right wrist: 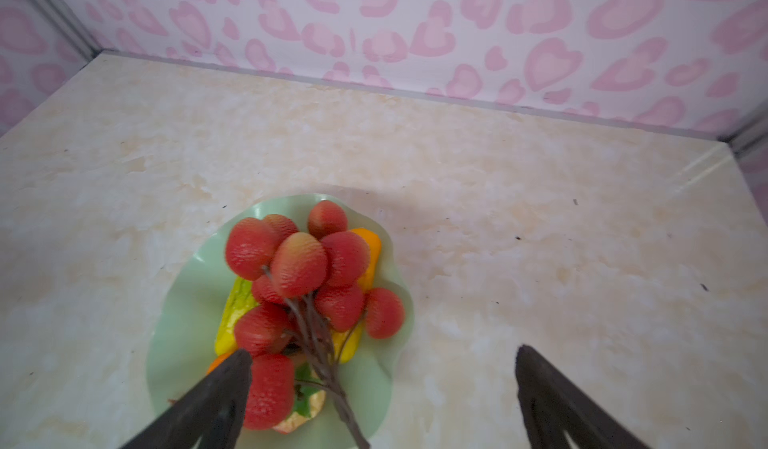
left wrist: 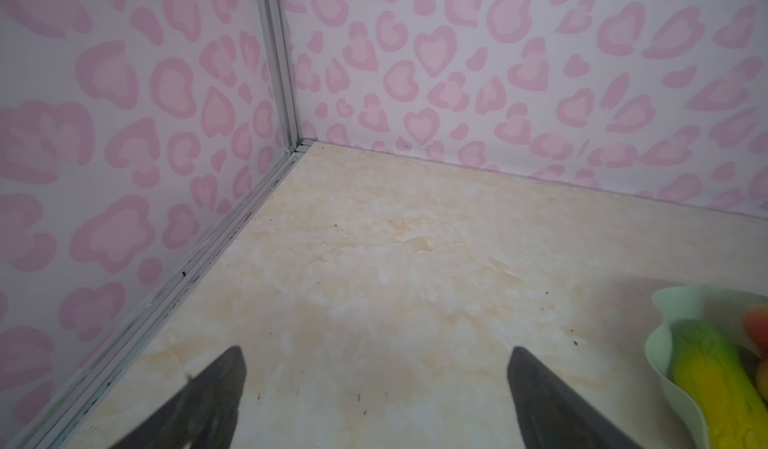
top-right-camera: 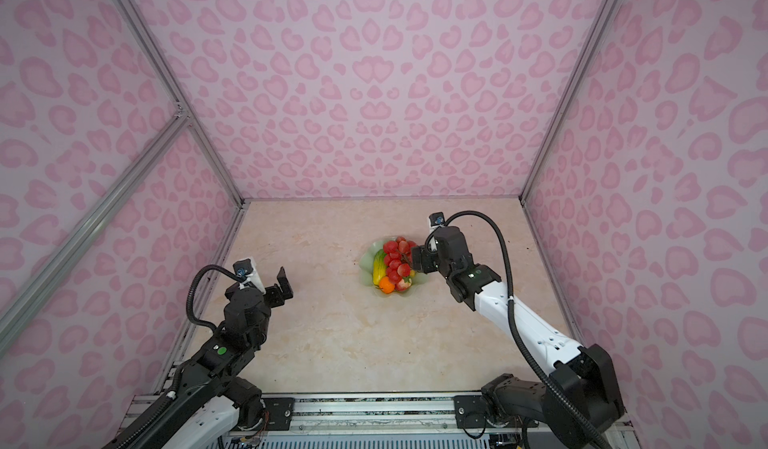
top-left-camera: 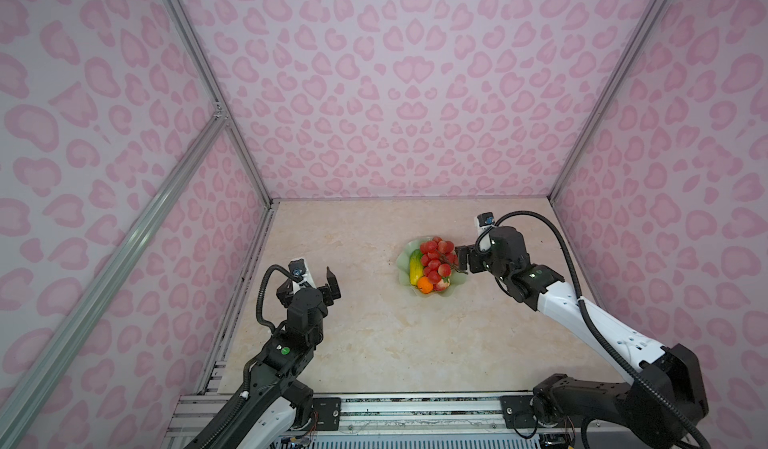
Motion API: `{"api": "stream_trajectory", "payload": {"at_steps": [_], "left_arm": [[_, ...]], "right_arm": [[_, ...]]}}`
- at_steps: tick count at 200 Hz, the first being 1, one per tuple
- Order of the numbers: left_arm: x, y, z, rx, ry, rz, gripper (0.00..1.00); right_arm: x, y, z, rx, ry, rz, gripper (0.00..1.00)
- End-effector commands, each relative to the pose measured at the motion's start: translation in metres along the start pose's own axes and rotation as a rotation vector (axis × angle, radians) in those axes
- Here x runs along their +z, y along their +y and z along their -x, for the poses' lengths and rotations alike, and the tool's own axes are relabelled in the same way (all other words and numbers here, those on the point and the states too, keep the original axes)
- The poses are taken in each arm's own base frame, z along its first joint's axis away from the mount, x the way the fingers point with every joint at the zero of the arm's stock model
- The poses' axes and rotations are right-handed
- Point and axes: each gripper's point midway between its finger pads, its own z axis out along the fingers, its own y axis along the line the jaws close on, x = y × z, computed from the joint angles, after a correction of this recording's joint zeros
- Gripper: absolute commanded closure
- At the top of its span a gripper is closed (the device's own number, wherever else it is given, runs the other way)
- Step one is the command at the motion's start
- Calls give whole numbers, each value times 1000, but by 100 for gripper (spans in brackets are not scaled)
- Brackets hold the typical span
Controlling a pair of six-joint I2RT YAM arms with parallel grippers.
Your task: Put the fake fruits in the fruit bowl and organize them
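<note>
No legible text or labels

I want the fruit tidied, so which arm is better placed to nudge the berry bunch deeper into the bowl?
Right. The right gripper hangs open beside the berry bunch at the fruit bowl, its stem pointing toward it. The left gripper is open too, but well away near the left wall.

Pink hearts, cream marble, bright fruit

Pale mint-green scalloped bowl [top-left-camera: 405,265] holds a red berry bunch on brown stems [right wrist: 309,272], a yellow-green elongated fruit [top-left-camera: 415,267] and a small orange [top-left-camera: 424,285]; cream-marbled desk [top-left-camera: 353,334], pink heart-spotted walls [top-left-camera: 395,93].
</note>
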Motion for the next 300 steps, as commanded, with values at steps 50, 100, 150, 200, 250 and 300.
{"api": "stream_trajectory", "payload": {"at_steps": [50,100,150,200,250,300], "left_arm": [[30,58,-22,-49,-142,196,1],[70,56,-40,-1,-72,204,0],[123,30,-45,70,-13,100,1],[133,39,-46,28,39,95,3],[182,31,-60,126,288,162,3],[161,22,-53,152,190,139,3]], "right_arm": [[-19,-133,-54,94,-261,-462,2],[5,-159,-71,76,-303,-528,2],[32,-163,-84,63,-358,-523,0],[44,-161,-88,61,-285,-457,0],[46,-164,-88,71,-259,-450,0],[46,-164,-88,72,-261,-454,0]]}}
